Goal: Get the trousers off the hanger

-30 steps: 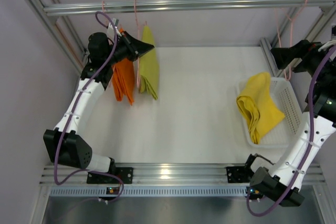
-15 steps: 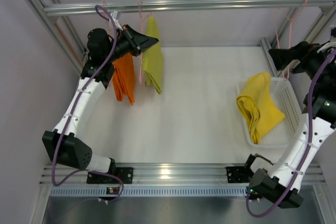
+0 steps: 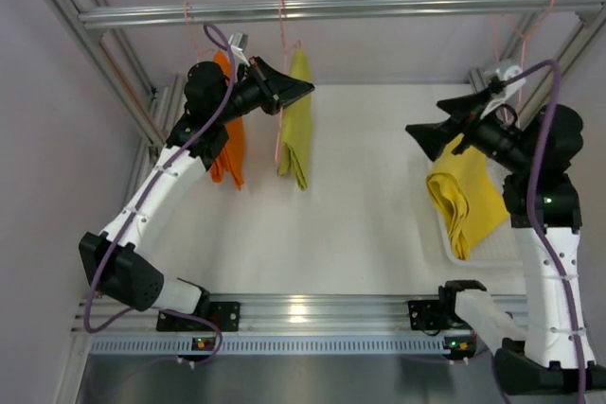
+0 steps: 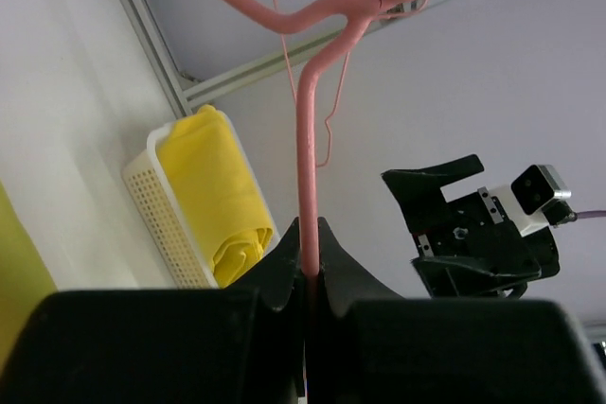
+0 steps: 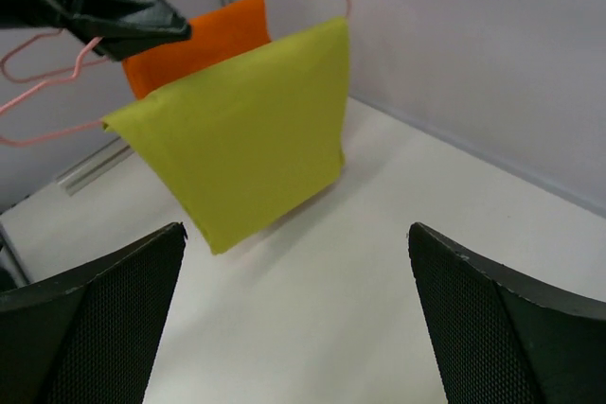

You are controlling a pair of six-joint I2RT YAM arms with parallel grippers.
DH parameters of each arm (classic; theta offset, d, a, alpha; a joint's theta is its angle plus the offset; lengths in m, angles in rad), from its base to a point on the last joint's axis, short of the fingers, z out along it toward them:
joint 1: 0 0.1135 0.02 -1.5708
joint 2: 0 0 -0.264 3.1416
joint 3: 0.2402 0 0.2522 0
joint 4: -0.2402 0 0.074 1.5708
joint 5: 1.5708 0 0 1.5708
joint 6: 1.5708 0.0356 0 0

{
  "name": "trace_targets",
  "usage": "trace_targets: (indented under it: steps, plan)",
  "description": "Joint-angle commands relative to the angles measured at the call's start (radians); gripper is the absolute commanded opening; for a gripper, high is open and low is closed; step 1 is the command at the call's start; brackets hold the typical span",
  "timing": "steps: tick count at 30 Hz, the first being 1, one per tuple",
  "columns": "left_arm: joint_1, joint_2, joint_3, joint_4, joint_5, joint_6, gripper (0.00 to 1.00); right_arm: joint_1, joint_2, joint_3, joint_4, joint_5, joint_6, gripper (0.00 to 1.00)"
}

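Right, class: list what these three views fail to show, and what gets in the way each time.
Top view: the left arm covers the upper part of the orange trousers, hiding how they hang.
Top view: the right arm hides much of the basket.
Left wrist view: the left gripper hides the pink hanger below its grip; the left edge cuts off the yellow-green trousers.

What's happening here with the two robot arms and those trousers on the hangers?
The left gripper is shut on the pink hanger that carries the yellow-green trousers, up by the rail. The right gripper is open and faces those trousers without touching them. The orange trousers hang beside them, not yet removed, and the yellow trousers already lie in the white basket.
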State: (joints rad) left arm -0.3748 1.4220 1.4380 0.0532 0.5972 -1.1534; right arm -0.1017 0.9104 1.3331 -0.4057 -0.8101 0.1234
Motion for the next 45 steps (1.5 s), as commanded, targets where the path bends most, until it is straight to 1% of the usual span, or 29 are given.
trace_targets:
  steps: [1, 2, 3, 4, 5, 8, 9, 12, 14, 20, 23, 36, 39, 41, 42, 44, 45]
  plan:
    - [-0.053, -0.069, 0.010, 0.191, -0.046, 0.018, 0.00, 0.201, -0.018, -0.069, 0.028, 0.227, -0.134, 0.99]
    - [-0.074, -0.069, 0.012, 0.191, -0.059, 0.020, 0.00, 0.244, -0.022, -0.096, 0.077, 0.268, -0.149, 0.99]
    - [-0.082, -0.061, 0.016, 0.186, -0.063, 0.017, 0.00, 0.332, -0.024, -0.122, 0.102, 0.326, -0.156, 0.99]
    - [-0.088, -0.057, 0.031, 0.185, -0.071, 0.011, 0.00, 0.380, -0.025, -0.165, 0.123, 0.353, -0.159, 1.00]
    - [-0.098, -0.042, 0.044, 0.177, -0.082, 0.012, 0.00, 0.483, -0.024, -0.185, 0.167, 0.408, -0.171, 0.99]
    - [-0.108, -0.021, 0.099, 0.140, -0.099, 0.008, 0.00, 0.630, -0.019, -0.253, 0.243, 0.497, -0.206, 0.99]
    - [-0.110, -0.011, 0.123, 0.129, -0.109, 0.008, 0.00, 0.719, -0.018, -0.268, 0.299, 0.561, -0.214, 1.00]
    - [-0.119, 0.009, 0.166, 0.097, -0.134, -0.008, 0.00, 0.831, 0.028, -0.311, 0.379, 0.688, -0.214, 0.99]
    - [-0.122, 0.020, 0.185, 0.079, -0.143, -0.019, 0.00, 0.864, 0.050, -0.321, 0.427, 0.719, -0.188, 0.99]
    - [-0.131, 0.035, 0.239, 0.062, -0.155, -0.048, 0.00, 0.939, 0.126, -0.336, 0.541, 0.765, -0.221, 1.00]
    - [-0.136, 0.037, 0.252, 0.062, -0.155, -0.055, 0.00, 0.941, 0.186, -0.324, 0.570, 0.804, -0.234, 1.00]
    - [-0.162, 0.048, 0.280, 0.080, -0.149, -0.083, 0.00, 0.942, 0.318, -0.316, 0.728, 0.796, -0.294, 1.00]
    - [-0.164, 0.048, 0.285, 0.080, -0.148, -0.088, 0.00, 0.935, 0.343, -0.310, 0.746, 0.882, -0.306, 0.99]
    - [-0.162, 0.043, 0.289, 0.079, -0.146, -0.088, 0.00, 0.901, 0.347, -0.318, 0.751, 0.905, -0.289, 0.96]
    - [-0.164, 0.040, 0.289, 0.079, -0.145, -0.089, 0.00, 0.884, 0.347, -0.321, 0.752, 0.940, -0.288, 0.89]
    - [-0.164, 0.037, 0.291, 0.079, -0.143, -0.086, 0.00, 0.861, 0.346, -0.324, 0.751, 0.965, -0.283, 0.84]
    - [-0.164, 0.035, 0.291, 0.079, -0.142, -0.088, 0.00, 0.850, 0.343, -0.325, 0.749, 0.973, -0.277, 0.79]
